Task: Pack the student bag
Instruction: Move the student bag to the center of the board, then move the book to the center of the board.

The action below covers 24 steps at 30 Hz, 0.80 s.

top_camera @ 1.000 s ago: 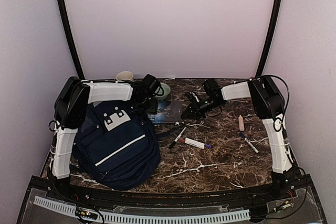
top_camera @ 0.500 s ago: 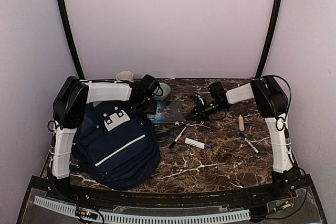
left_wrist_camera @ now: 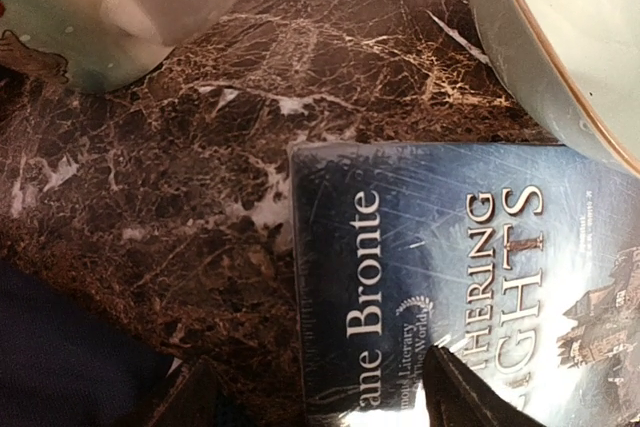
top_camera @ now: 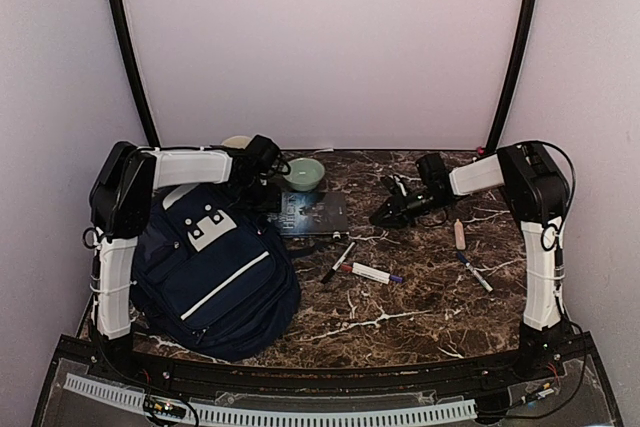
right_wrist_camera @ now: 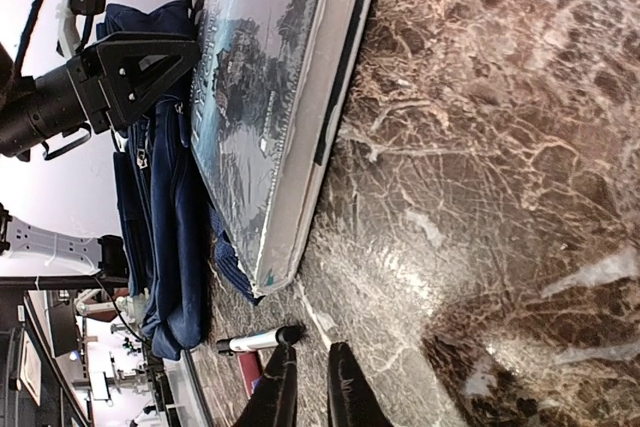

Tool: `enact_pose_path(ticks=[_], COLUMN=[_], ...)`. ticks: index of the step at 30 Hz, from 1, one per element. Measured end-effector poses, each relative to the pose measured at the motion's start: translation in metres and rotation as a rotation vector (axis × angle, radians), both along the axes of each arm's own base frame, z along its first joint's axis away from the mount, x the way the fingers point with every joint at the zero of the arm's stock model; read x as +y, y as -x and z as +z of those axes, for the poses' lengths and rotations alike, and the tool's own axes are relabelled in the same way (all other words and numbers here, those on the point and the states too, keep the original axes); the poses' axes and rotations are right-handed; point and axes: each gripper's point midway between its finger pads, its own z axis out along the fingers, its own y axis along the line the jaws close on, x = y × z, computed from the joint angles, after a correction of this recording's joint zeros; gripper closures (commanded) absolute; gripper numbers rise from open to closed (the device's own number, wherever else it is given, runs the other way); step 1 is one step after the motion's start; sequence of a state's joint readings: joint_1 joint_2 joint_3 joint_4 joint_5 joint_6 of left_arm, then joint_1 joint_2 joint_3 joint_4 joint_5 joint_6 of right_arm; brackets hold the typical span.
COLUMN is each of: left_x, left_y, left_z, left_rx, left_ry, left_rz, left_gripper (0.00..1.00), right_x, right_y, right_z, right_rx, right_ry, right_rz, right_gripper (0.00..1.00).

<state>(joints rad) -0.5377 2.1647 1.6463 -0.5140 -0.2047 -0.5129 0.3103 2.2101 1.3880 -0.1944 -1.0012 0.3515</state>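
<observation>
Over the book [left_wrist_camera: 440, 277], the left fingers [left_wrist_camera: 475, 402] spread wide (gripping nothing); the right fingers [right_wrist_camera: 345, 392] are pinched together, empty.

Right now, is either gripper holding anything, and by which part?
Nothing is held. The left gripper stands open over the book; the right gripper is shut and empty.

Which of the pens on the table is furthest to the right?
The thin pen near the right arm, beside the pink stick; the black-tipped marker and the white marker lie mid-table.
</observation>
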Motion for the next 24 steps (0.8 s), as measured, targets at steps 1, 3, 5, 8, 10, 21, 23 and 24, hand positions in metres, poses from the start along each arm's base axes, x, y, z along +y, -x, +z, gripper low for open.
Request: enact_pose_path(ticks=[1,3,5,8,10,21,23,24], left_x=[0.0,-0.002,-0.006,-0.015,-0.024,-0.079,-0.092,-0.101], left_y=[0.0,0.0,-0.002,-0.005,-0.006,-0.017,-0.014,-0.011], left_z=[0.0,-0.001,-0.001,-0.003,-0.004,-0.006,-0.006,-0.005], left_rx=[0.004,0.01,0.018,0.027,0.033,0.016,0.009,0.003], left_ry=[0.008,0.02,0.039,0.084,0.121,0.204,0.209,0.213], left_rz=[-0.001,-0.007,-0.016,-0.04,-0.057,-0.175,-0.199,-0.214], left_gripper=[0.27,0.27,0.27,0.27,0.27,0.27,0.28,0.28], right_x=[0.001,0.001,0.001,0.001,0.0,-0.006,-0.008,-0.009], right_y=[0.0,0.001,0.001,0.001,0.002,0.004,0.004,0.004], right_z=[0.0,0.0,0.0,-0.001,-0.002,0.009,0.013,0.015], right_rx=[-0.003,-0.003,-0.009,-0.013,-0.018,-0.086,-0.112,-0.127], right_ry=[0.0,0.003,0.004,0.008,0.013,0.062,0.079,0.091], right_rz=[0.002,0.003,0.005,0.009,0.012,0.032,0.034,0.036], right_gripper=[0.83,0.81,0.79,0.78,0.77,0.75,0.74,0.73])
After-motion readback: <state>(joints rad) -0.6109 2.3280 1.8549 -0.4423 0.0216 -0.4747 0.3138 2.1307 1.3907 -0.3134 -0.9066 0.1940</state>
